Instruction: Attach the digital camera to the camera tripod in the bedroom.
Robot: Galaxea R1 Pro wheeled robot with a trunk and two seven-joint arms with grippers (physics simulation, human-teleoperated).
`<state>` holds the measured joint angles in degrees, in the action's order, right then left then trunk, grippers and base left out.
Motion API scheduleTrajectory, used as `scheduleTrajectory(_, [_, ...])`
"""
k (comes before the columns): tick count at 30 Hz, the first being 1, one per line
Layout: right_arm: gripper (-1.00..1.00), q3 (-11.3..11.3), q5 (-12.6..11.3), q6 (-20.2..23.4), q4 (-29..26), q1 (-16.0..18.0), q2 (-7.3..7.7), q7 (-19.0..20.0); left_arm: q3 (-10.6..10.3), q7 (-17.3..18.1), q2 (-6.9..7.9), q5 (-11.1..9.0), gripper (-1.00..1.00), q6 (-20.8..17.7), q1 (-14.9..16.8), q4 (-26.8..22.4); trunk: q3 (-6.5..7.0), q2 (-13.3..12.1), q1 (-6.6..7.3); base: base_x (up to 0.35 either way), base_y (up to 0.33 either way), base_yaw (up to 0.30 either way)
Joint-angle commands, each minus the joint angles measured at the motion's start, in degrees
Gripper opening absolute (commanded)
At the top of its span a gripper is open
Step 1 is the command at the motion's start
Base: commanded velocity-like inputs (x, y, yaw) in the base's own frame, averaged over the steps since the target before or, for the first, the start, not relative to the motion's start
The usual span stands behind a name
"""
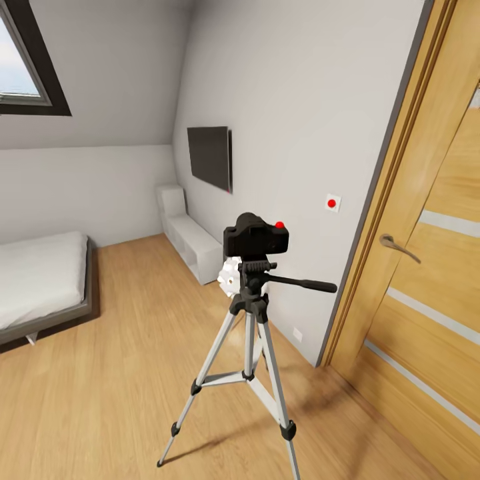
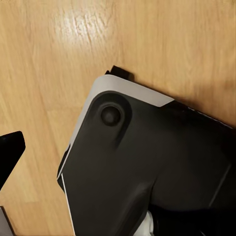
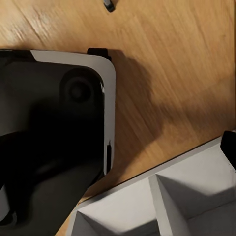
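In the head view we see the digital camera sitting on the black head of the camera tripod, red dot up, pan handle pointing toward the wooden door. The tripod stands on the light wood floor of the bedroom, between the grey bed and the door. Both wrist views look down on the robot's black base over the floor; we cannot tell how either gripper's jaws stand.
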<state>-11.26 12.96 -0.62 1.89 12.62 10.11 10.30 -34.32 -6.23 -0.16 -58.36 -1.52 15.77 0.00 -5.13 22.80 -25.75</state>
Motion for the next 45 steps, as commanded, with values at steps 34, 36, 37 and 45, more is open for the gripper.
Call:
scheduleTrajectory(34, [1.0,-0.7,0.3,-0.6,0.1,-0.4,-0.34,-1.0,-0.5,-0.4,1.15,-0.5,1.0,0.0,0.1,0.0,3.01,0.1,-0.04,0.0,0.0,0.0])
scheduleTrajectory(36, [1.0,-0.7,0.3,-0.7,0.1,-0.5,-0.34,-1.0,-0.5,-0.4,1.14,-0.5,1.0,0.1,0.1,0.0,3.2,0.1,-0.04,0.0,0.0,0.0])
scheduleTrajectory(37, [1.0,-0.7,0.4,-0.7,0.1,-0.5,-0.35,-1.0,-0.5,-0.4,1.15,-0.5,1.0,0.2,0.1,0.0,3.29,0.1,-0.04,0.0,0.0,0.0])
scheduleTrajectory(45, [1.0,-0.7,0.4,-0.7,0.1,-0.5,-0.35,-1.0,-0.6,-0.3,1.21,-0.4,1.0,0.6,0.1,-0.1,4.03,0.1,-0.04,0.0,0.0,0.0])
